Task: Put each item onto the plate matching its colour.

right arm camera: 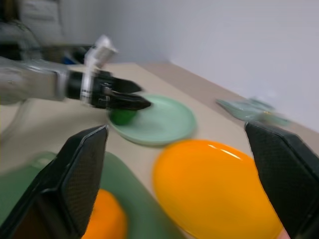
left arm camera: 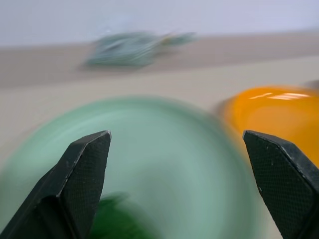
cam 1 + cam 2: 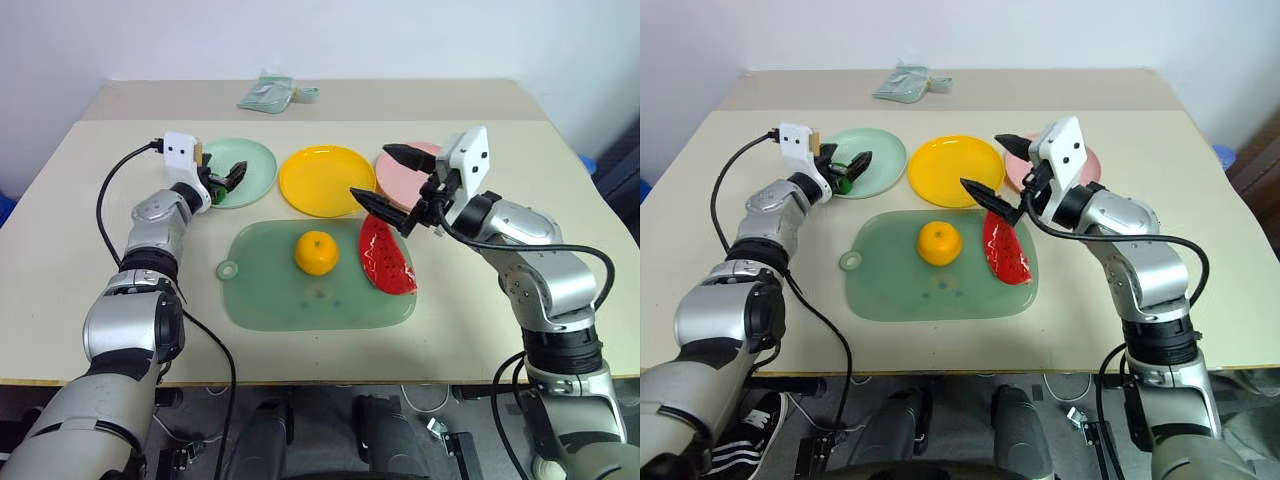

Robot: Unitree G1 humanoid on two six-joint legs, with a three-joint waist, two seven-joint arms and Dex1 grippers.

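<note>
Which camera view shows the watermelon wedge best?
The left eye view: most of the watermelon wedge shows on the green mat, with the right claw over its top end. The right eye view also has the right claw partly overlapping its top.

Left hand [image 1: 127, 99] hovers over the green lump [image 1: 122, 116] on the mint plate [image 1: 164, 122], beside the yellow plate [image 1: 214, 189].

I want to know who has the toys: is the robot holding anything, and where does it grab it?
Nothing is held. The left gripper and right gripper are both open; the green lump lies on the mint plate.
</note>
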